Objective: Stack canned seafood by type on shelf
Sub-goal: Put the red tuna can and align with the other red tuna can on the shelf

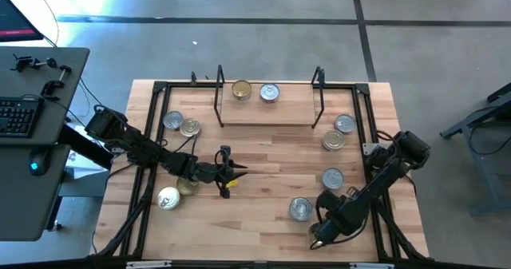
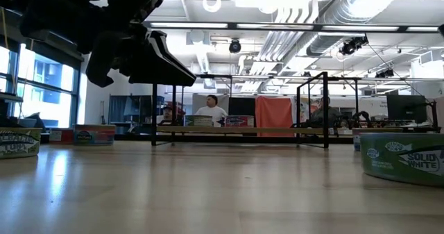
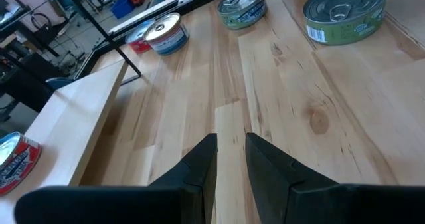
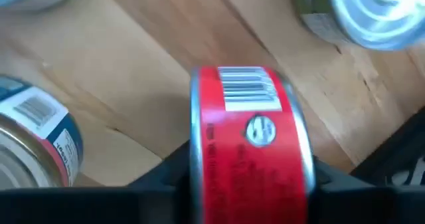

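right claw (image 1: 322,235) sits at the near right corner of the bench (image 1: 263,153), clenched on a red-labelled tin (image 4: 251,144) held on its side, barcode facing the wrist camera, fingers pressing on both flat ends. left claw (image 1: 237,171) hovers over the middle-left of the bench, fingers (image 3: 199,167) close together with a narrow gap, grasping nothing. the shelf (image 1: 267,109) stands at the far middle of the bench with two tins on its board, a gold-lid tin (image 1: 241,89) beside a silver-lid tin (image 1: 269,92). loose tins on the bench: a pair at the far left (image 1: 181,124), a pair near the left arm at the near left (image 1: 170,197), a pair just right of the shelf (image 1: 338,132), one at mid right (image 1: 332,178) and one at near right (image 1: 300,209) just beside the right claw. low view shows a green "solid white" tin (image 2: 402,158) at the right edge and people seated in the room behind (image 2: 211,109).
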{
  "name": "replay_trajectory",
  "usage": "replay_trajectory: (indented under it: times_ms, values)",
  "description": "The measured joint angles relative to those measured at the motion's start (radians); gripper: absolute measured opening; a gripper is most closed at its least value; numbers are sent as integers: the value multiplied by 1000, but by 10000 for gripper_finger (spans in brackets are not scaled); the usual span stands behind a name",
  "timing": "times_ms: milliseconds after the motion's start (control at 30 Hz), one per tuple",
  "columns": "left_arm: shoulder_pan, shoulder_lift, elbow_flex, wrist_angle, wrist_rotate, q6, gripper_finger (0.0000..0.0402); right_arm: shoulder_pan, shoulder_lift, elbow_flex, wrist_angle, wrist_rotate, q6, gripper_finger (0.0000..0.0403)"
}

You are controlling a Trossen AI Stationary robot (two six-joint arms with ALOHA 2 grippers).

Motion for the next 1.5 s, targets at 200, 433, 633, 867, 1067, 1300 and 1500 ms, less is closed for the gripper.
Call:
replay_trajectory:
  times_ms: [200,433,633,867,1067,1300,1500]
  values:
    - [0,0,0,26,0,97,71,-49,-80,0,-76,215,37,115]
    - [-3,0,0,78,-1,426,71,-105,-321,-62,39,458,-12,115]
    - [3,0,0,162,69,757,72,-260,-551,-375,597,415,-292,115]
    - [20,0,0,186,232,1148,108,-592,-581,-707,1486,81,-635,115]
    - [50,0,27,190,241,1323,173,-825,-469,-729,1782,-240,-736,115]
    - [119,0,56,195,274,1524,204,-952,-273,-597,1890,-569,-775,115]
    - [150,0,57,195,293,1688,205,-1000,-117,-453,1913,-786,-774,115]
